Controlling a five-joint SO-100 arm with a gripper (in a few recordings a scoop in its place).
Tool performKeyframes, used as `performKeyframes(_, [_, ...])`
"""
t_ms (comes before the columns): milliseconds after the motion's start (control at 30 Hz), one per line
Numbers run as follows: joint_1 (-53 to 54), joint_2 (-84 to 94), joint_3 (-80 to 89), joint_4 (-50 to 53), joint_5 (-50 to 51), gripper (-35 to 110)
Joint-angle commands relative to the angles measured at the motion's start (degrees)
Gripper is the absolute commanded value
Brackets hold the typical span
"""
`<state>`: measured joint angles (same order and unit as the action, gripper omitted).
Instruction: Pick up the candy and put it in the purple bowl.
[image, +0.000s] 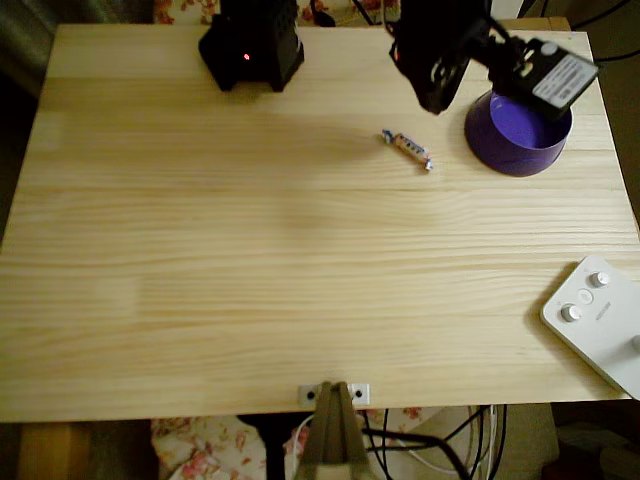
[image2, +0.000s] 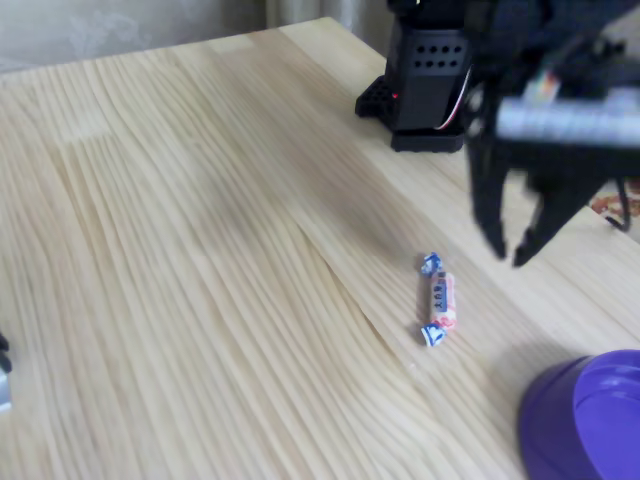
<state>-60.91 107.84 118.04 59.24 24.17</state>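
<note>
One candy on table, claw nearly closed above.

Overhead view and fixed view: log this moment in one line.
hand: nearly closed, above table, empty | small wrapped candy: on table | round purple plastic bowl: empty | phase: approach

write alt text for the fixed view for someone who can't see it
A small wrapped candy lies on a light wooden table, with the black gripper hanging nearly closed in the air to its right. The rim of a purple bowl shows at the bottom right corner.
</note>
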Motion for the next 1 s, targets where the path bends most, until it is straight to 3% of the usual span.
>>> performKeyframes(0, [1.7, 0.5, 1.2, -3.0, -1.6, 4])
performKeyframes(200, [4.9, 0.7, 5.5, -7.8, -5.7, 13])
performKeyframes(467, [6.1, -2.5, 7.8, -10.5, -6.0, 13])
performKeyframes(967, [2.3, 3.5, 5.5, -1.4, -1.8, 18])
